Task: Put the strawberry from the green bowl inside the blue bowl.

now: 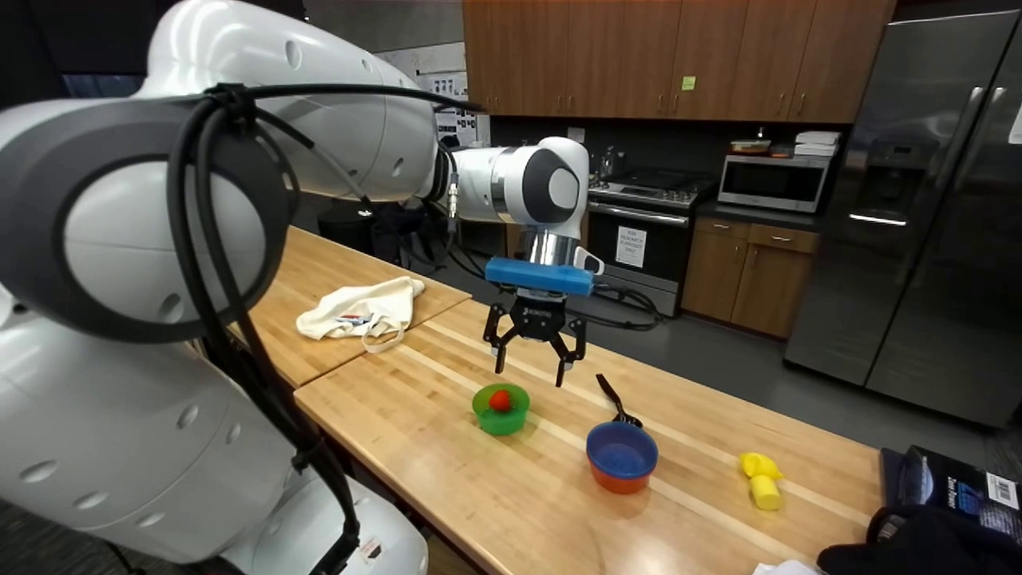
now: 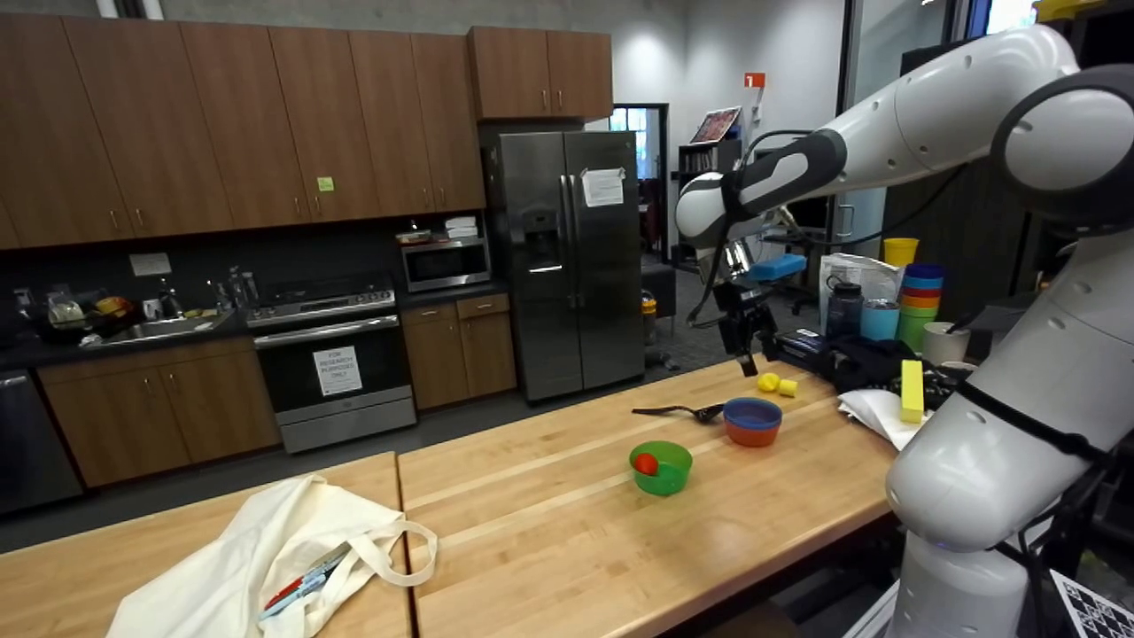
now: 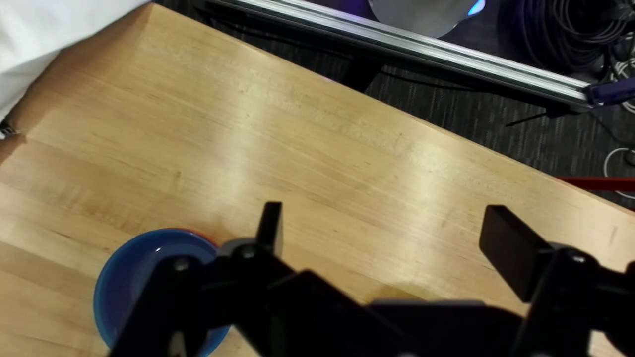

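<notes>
Gripper [image 1: 529,376] hangs wide-spread, empty! Strawberry [image 1: 500,400] sits in green bowl [image 1: 501,426], nearer seam edge of table [image 1: 447,471] than blue bowl [image 1: 621,454]; probably light, smooth: pinch sides gently.

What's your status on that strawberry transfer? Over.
Gripper open, holding nothing, above the table. Strawberry in the green bowl, not yet picked. Blue bowl nested in an orange bowl. Black utensil lies close by, likely not in the way.

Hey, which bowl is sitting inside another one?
The blue bowl: it is nested in the orange bowl, while the green bowl stands apart, holding the strawberry.
</notes>
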Tool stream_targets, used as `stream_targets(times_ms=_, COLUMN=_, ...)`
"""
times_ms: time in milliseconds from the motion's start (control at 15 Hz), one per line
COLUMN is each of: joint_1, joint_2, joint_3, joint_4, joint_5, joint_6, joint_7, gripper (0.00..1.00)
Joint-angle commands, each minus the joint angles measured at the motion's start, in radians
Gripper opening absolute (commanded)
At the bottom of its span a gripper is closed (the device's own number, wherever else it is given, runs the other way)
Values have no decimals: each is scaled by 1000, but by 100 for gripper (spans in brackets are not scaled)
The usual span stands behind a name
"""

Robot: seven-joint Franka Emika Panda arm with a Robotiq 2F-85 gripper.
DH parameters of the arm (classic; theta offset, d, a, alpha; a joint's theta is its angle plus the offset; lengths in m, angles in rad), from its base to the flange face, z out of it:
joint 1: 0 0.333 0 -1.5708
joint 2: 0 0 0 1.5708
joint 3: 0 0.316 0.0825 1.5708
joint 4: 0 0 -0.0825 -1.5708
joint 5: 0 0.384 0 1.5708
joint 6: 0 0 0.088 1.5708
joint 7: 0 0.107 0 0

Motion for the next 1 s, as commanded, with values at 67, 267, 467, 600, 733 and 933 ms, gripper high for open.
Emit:
stream_targets(times_ms=67, joint_1=11, joint_2=12, joint_3=-3, joint_4=11, joint_5=2, joint_6=-8, joint_7=-3, gripper=100)
stream_targets(times_ms=267, joint_1=25, joint_2=2, joint_3=5, joint_4=-1, joint_5=38, joint_6=21, joint_7=10, gripper=100)
stream_targets(times_ms=467, joint_1=43, joint_2=-6, joint_3=22, joint_4=-22, joint_5=94, joint_6=57, joint_7=36, gripper=100)
stream_targets(times_ms=600, joint_1=55, joint_2=-14, joint_3=36, joint_4=-40, joint_5=125, joint_6=98, joint_7=47, gripper=100)
stream_targets(times_ms=733, joint_1=65, joint_2=-19, joint_3=51, joint_4=-60, joint_5=149, joint_6=155, joint_7=60, gripper=100)
stream_targets(times_ms=933, joint_1=74, joint_2=-15, joint_3=66, joint_4=-74, joint_5=164, joint_6=221, joint_7=74, gripper=100)
